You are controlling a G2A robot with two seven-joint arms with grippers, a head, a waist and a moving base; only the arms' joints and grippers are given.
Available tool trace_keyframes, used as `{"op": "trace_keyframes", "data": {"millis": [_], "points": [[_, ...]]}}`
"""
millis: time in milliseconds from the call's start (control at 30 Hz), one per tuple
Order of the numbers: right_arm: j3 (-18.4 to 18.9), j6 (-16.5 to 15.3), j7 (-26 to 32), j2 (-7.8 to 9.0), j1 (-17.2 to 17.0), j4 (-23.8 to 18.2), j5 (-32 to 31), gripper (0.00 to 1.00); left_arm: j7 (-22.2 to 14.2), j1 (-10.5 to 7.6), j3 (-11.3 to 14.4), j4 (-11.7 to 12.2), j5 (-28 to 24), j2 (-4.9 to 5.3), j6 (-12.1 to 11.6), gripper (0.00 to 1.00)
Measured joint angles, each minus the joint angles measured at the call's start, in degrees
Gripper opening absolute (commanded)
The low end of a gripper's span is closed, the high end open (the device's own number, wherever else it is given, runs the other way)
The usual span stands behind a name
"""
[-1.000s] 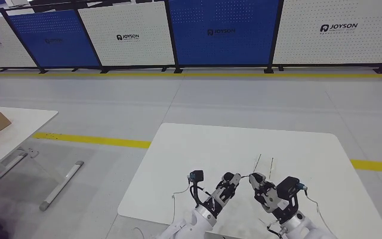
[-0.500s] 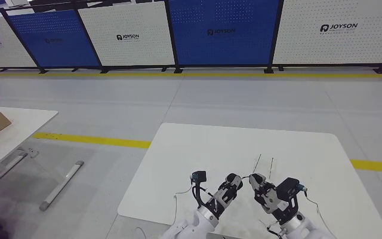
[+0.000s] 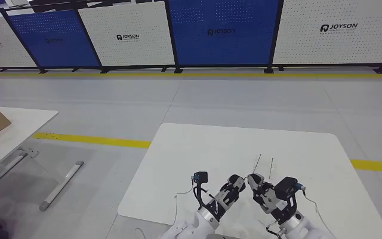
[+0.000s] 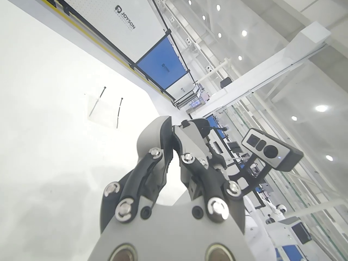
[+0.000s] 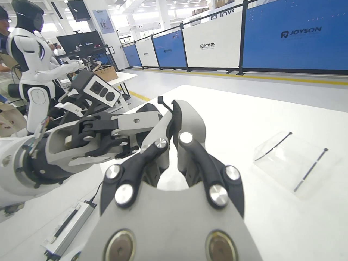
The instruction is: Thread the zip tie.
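Note:
A black zip tie (image 5: 166,106) is held over the near part of the white table (image 3: 203,155). My right gripper (image 5: 174,115) is shut on it, and the tie's square head (image 5: 160,99) sticks out past the fingertips. My left gripper (image 4: 171,127) is shut just beside the tie's head, tip to tip with the right gripper (image 3: 255,179). In the top view the left gripper (image 3: 235,180) sits just beside it. The tie's head (image 4: 185,122) shows right behind my left fingertips.
Two spare zip ties (image 3: 258,160) (image 3: 271,167) lie side by side on a clear plastic sheet (image 5: 288,161) just beyond the grippers. A grey flat box (image 5: 68,224) lies at the table's near edge. A second white table (image 3: 18,128) stands off to the left.
The left gripper has moved right toward the right gripper, closing the gap between them. The right gripper has barely moved.

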Motion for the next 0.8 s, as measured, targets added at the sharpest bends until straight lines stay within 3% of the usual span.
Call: {"op": "trace_keyframes", "data": {"millis": [200, 633, 800], "points": [[-0.1, 0.0, -0.5, 0.8, -0.1, -0.6, 1.1, 0.0, 0.3, -0.27, 0.6, -0.1, 0.7, -0.1, 1.0, 0.0], [-0.8, 0.0, -0.2, 2.26, 0.6, -0.2, 3.3, 0.0, 0.4, -0.42, 1.0, -0.1, 0.4, -0.15, -0.5, 0.0], [-0.8, 0.0, -1.2, 2.58, 0.5, -0.1, 3.4, 0.0, -0.3, -0.66, 1.1, 0.2, 1.2, -0.12, 1.3, 0.0]]}}
